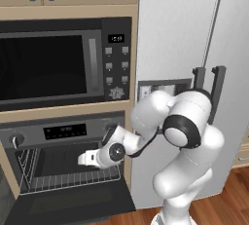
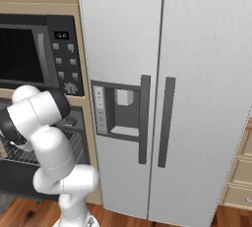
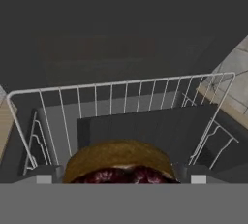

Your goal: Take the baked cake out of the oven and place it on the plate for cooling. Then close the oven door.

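While the cake [image 3: 118, 165] sits cut off between wide-open jaws | rack [image 3: 121, 89] beneath | oven [image 1: 63, 131] interior dark.

The cake [image 3: 118, 165] is cut off at the bottom of the hand view — just its tan rim and dark red top show. In the left base view the oven door [image 1: 73, 202] runs off the lower left edge. In the right base view the arm covers most of the oven [image 2: 74, 137].
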### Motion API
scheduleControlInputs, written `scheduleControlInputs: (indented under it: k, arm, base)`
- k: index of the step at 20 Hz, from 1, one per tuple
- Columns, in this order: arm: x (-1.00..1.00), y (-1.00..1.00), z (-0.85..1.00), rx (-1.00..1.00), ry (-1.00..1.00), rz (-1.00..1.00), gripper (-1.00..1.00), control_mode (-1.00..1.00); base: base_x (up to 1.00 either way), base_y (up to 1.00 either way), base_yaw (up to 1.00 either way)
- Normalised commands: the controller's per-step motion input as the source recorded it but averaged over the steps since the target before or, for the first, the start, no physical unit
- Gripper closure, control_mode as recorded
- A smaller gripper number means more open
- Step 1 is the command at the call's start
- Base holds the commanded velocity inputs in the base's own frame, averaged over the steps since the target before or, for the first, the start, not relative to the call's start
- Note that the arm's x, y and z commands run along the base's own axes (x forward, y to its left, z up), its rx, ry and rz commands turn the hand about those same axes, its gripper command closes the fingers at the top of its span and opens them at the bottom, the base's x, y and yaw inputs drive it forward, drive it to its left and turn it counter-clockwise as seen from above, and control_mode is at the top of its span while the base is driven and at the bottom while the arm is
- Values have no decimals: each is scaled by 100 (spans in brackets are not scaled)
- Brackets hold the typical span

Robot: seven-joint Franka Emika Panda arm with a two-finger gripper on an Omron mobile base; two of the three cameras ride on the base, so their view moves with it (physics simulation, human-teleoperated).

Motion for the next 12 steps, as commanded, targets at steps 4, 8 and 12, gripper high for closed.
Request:
scheduleControlInputs:
  k: [4, 8, 12]
  arm:
    - [-10, 0, 35, 0, 8, 0, 100, -100]
    - [-4, 0, 32, 0, 10, 0, 100, -100]
    - [0, 8, 24, 0, 4, 0, 100, -100]
  base:
    - [0, 0, 0]
    - [0, 0, 0]
    - [0, 0, 0]
